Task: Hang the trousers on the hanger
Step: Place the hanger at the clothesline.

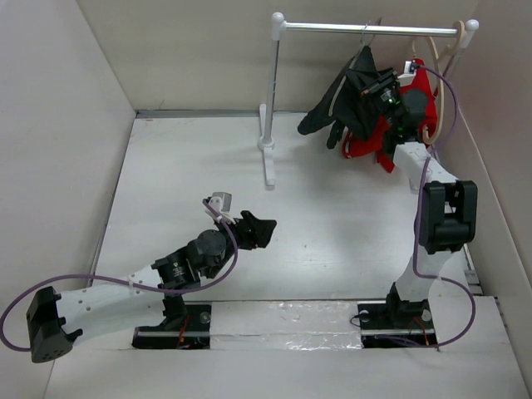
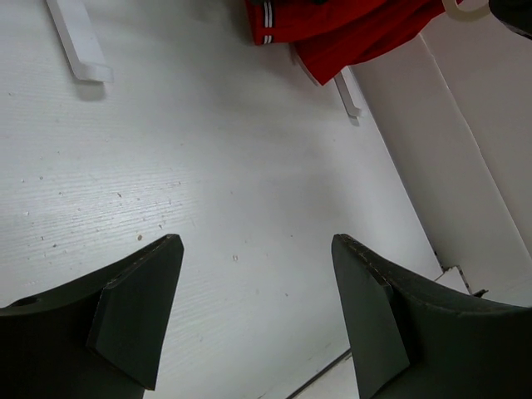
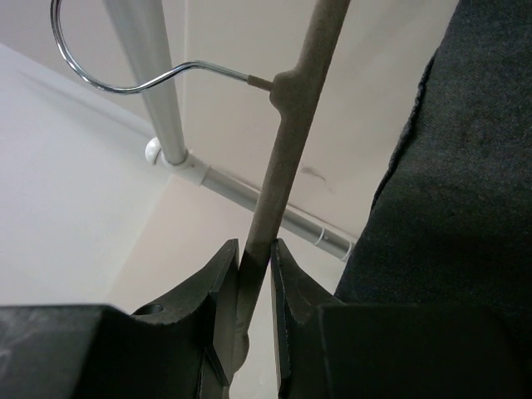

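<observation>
The black-charcoal trousers (image 1: 342,98) hang in a bunch from the grey hanger, whose hook (image 1: 366,35) is over the rail. In the right wrist view the hanger's grey bar (image 3: 293,133) runs up to a chrome hook (image 3: 116,86) on the rail, and the trousers (image 3: 453,191) fill the right side. My right gripper (image 3: 253,249) is shut on this bar; from above it sits at the garments (image 1: 391,96). My left gripper (image 1: 262,229) is open and empty, well above the table, as its wrist view (image 2: 258,249) shows.
A white clothes rack (image 1: 270,125) with a silver rail (image 1: 374,29) stands at the back. A red garment (image 1: 418,104) on a cream hanger (image 1: 449,75) hangs to the right of the trousers; it also shows in the left wrist view (image 2: 349,25). Box walls enclose the table.
</observation>
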Robot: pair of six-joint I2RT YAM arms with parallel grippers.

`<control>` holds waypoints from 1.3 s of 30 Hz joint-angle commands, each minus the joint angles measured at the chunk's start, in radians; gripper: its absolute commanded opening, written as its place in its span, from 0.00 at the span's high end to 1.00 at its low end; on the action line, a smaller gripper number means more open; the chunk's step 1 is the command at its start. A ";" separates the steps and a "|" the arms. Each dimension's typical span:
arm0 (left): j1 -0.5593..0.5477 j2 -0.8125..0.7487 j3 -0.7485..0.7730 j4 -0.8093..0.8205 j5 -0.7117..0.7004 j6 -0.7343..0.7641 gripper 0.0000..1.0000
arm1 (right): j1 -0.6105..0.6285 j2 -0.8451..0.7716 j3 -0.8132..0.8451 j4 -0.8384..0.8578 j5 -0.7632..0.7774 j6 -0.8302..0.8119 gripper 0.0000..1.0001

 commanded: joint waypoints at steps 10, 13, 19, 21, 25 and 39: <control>0.005 -0.003 0.006 0.011 -0.027 -0.005 0.30 | -0.030 0.022 0.154 0.103 -0.006 -0.018 1.00; 0.005 0.002 0.012 0.015 -0.025 0.000 0.30 | -0.030 0.008 0.089 0.132 0.000 -0.018 0.95; 0.005 0.008 0.034 0.011 -0.024 0.009 0.30 | -0.030 -0.038 0.007 0.171 -0.003 -0.033 0.68; 0.005 0.005 0.038 0.005 -0.025 0.011 0.30 | -0.030 -0.053 -0.011 0.165 -0.002 -0.047 0.61; 0.005 -0.020 0.051 -0.015 -0.033 0.009 0.30 | -0.039 -0.110 -0.042 0.149 -0.009 -0.088 0.44; 0.005 -0.096 0.155 -0.140 -0.073 0.041 0.27 | -0.049 -0.416 -0.139 -0.332 0.171 -0.533 0.00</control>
